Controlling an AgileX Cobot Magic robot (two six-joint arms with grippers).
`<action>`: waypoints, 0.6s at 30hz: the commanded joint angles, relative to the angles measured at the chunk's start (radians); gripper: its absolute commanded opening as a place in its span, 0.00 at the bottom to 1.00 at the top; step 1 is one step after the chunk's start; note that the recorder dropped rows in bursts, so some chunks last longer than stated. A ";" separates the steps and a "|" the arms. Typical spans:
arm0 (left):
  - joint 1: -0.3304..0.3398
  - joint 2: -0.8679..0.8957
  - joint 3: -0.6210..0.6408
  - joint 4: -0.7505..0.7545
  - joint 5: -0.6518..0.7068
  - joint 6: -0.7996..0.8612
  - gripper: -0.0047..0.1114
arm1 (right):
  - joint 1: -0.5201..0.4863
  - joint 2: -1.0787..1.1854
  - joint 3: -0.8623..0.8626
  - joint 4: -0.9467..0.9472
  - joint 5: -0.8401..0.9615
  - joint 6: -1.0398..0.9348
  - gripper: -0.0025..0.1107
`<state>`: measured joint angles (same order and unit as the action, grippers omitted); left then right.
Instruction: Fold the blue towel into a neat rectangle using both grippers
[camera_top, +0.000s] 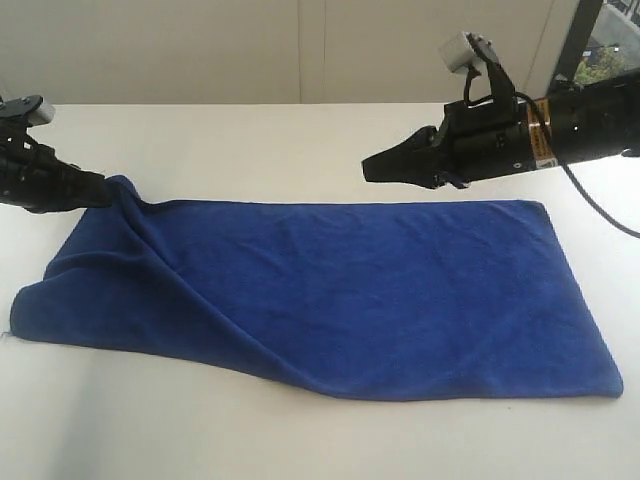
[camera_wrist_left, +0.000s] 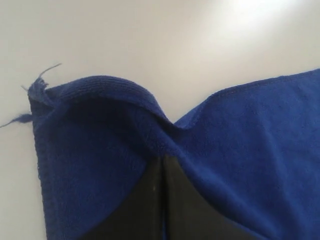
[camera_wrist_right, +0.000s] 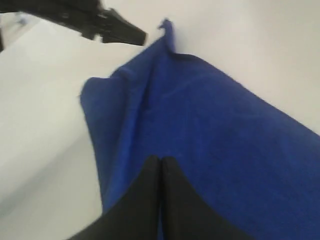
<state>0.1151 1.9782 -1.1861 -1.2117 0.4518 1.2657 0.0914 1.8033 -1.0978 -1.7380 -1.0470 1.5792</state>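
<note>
Blue towel (camera_top: 380, 290) flat on white table (camera_top: 250, 140), far-left corner raised. Left gripper (camera_top: 98, 190) fingers (camera_wrist_left: 140, 205) closed, apparently pinching that corner. Its wrist view alone shows cloth bunched over the tips and frayed threads (camera_wrist_left: 30, 95). Right gripper (camera_top: 372, 170) fingers (camera_wrist_right: 145, 200) closed, empty, above far edge. Table shows beyond every towel edge.

Both grippers closed, reaching in from opposite sides.
The left gripper (camera_top: 98, 190) sits low, its jaws pinching a corner of the blue towel (camera_top: 350, 290); the right gripper (camera_top: 372, 168) hangs raised, fingers pressed together, pointing leftward, holding nothing.
</note>
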 joint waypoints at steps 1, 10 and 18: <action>-0.001 -0.002 -0.003 -0.004 0.041 -0.010 0.04 | -0.003 -0.008 -0.001 -0.006 0.200 0.002 0.02; -0.001 -0.002 -0.003 -0.004 0.048 -0.010 0.04 | -0.003 0.007 0.049 -0.006 1.158 0.186 0.02; -0.001 -0.002 -0.003 -0.006 0.056 -0.010 0.04 | -0.003 0.007 0.049 0.476 1.702 -0.379 0.02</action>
<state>0.1151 1.9782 -1.1861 -1.2089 0.4800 1.2640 0.0914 1.8142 -1.0497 -1.4792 0.4917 1.4572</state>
